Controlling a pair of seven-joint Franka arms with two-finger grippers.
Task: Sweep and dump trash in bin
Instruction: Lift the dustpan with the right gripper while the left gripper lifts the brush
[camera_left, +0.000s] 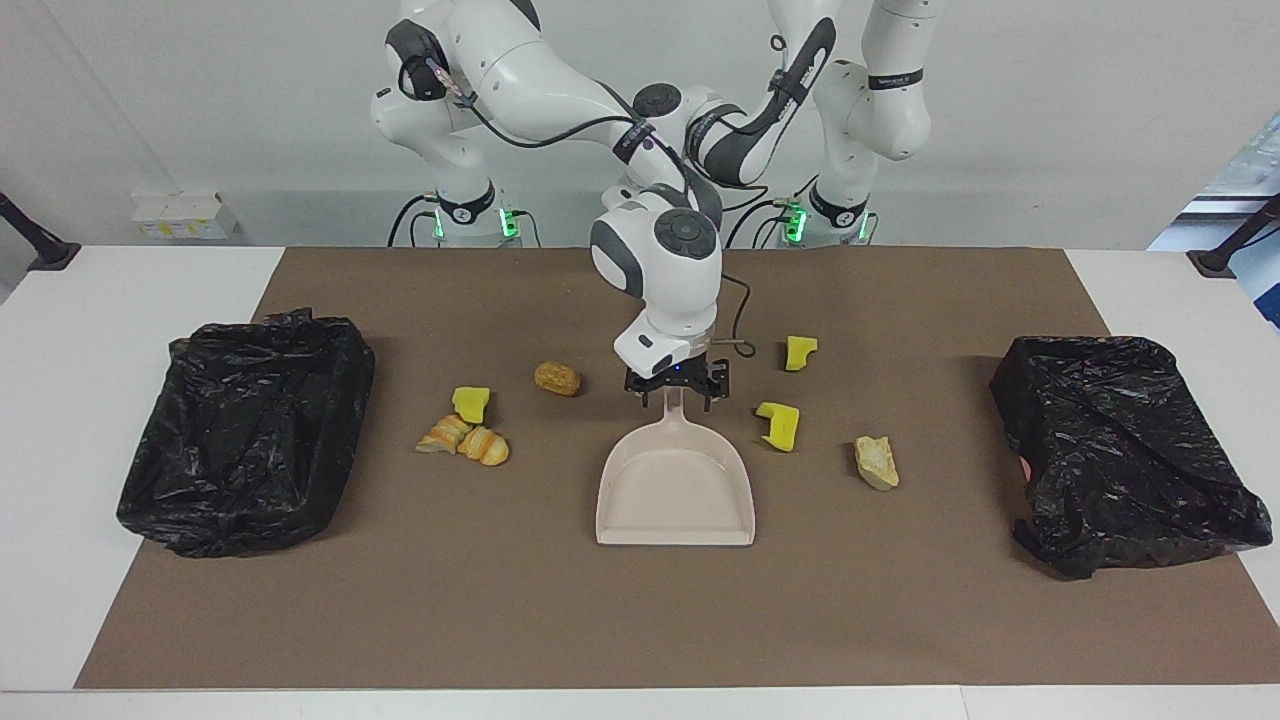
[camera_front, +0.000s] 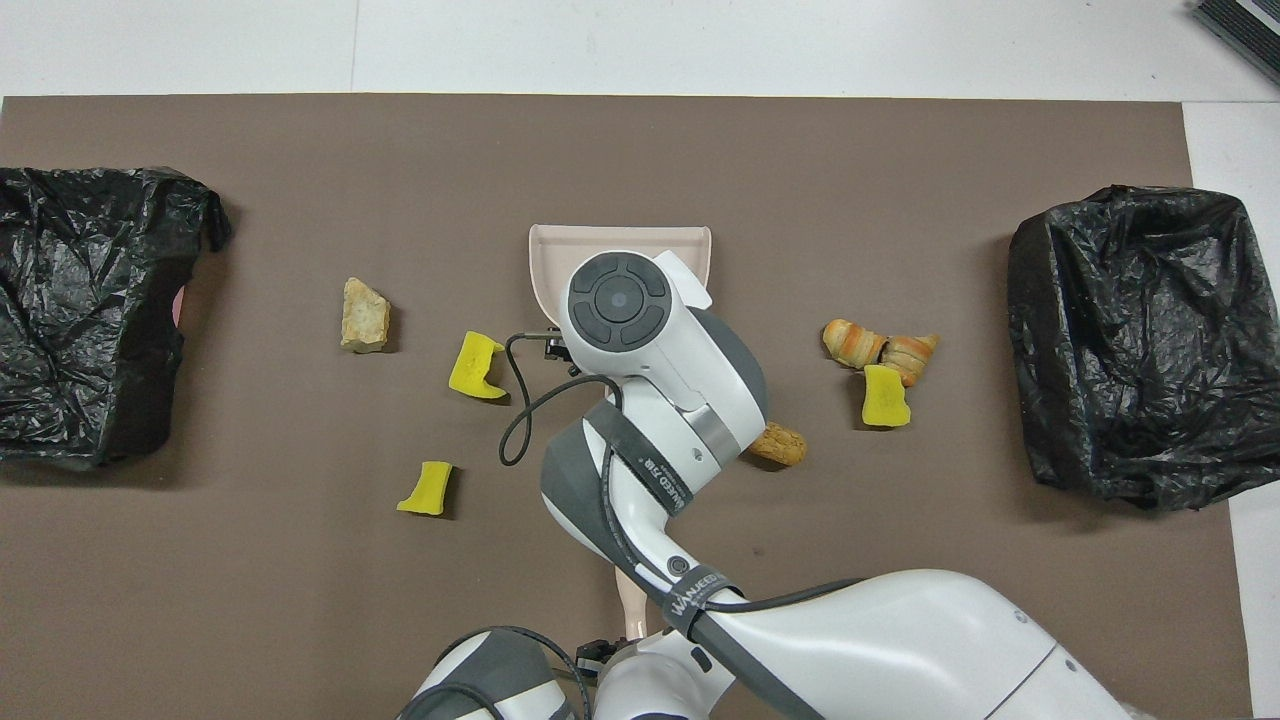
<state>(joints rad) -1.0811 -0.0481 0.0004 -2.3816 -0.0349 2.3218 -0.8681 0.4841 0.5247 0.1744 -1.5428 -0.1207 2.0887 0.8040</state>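
Two hands share the job: right hand spread astride the dustpan handle, apparently to grip; left hand closing.

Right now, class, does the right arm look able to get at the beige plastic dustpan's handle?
Probably yes: the right tool hangs directly over the beige plastic dustpan's handle, open, with nothing between them.

The right arm carries a dark band printed "WANJEED", with the same word repeated on a second band farther up from its fingers.
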